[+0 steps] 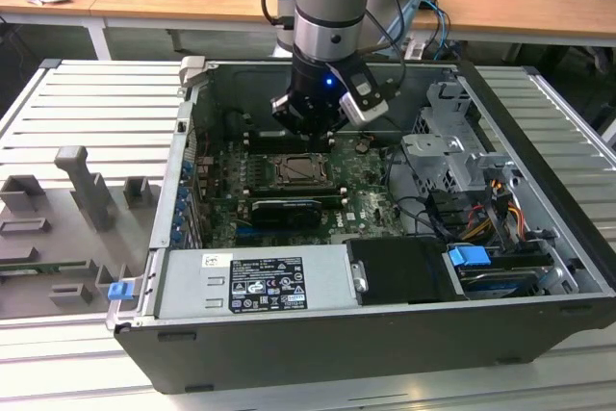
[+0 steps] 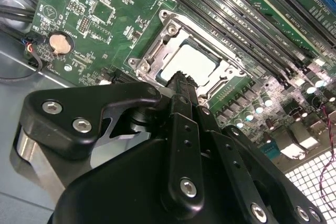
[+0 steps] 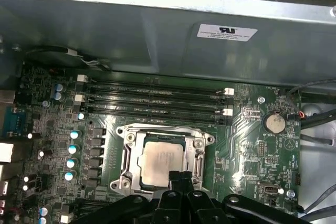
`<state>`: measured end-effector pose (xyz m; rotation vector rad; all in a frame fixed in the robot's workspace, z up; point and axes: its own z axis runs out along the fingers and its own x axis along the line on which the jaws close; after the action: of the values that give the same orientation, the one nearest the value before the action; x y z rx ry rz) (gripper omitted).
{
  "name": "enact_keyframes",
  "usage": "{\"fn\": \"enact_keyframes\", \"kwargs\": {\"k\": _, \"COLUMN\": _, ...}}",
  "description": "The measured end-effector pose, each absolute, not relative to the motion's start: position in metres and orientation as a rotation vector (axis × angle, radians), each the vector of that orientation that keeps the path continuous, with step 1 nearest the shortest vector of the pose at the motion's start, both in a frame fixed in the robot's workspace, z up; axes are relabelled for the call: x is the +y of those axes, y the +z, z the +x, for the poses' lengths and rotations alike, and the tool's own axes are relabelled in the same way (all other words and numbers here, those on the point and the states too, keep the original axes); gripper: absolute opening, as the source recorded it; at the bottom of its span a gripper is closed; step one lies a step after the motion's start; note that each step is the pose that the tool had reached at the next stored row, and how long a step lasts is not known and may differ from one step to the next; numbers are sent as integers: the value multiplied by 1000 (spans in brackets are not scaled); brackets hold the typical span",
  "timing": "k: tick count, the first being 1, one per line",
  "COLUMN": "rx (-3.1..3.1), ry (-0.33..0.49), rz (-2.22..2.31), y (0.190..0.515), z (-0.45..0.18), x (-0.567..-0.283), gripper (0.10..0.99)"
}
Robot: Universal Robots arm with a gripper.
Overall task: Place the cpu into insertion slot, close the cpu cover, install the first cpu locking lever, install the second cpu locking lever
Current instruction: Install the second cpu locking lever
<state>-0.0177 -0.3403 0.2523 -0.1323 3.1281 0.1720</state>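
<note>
Presently: cpu point(image 3: 161, 162) seated in the insertion slot point(image 3: 127, 157) on the green motherboard point(image 3: 247, 145), the cpu cover point(image 3: 198, 153) lying closed around it (pale chip face showing through the cut-out). End effector point(image 2: 182, 80) clenched, fingers together, empty, its tip just above the cpu's near edge, inside the open computer case point(image 1: 539, 267).

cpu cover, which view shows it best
The first wrist view: the cpu cover lies flat as a silvery frame around the cpu, nearly face-on, with the gripper across one edge. The second wrist view shows it at a slant, partly behind the gripper. The exterior view shows it small, below the arm.
</note>
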Motion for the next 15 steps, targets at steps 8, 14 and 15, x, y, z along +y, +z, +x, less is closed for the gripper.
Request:
{"fn": "enact_keyframes", "kwargs": {"k": 8, "rx": 3128, "ry": 172, "rz": -132, "y": 252, "z": -18, "x": -347, "gripper": 106}}
{"fn": "enact_keyframes", "kwargs": {"k": 14, "rx": 3128, "ry": 172, "rz": -132, "y": 253, "z": -18, "x": -349, "gripper": 106}}
{"fn": "enact_keyframes", "kwargs": {"k": 15, "rx": 3128, "ry": 172, "rz": -132, "y": 255, "z": -18, "x": -349, "gripper": 106}}
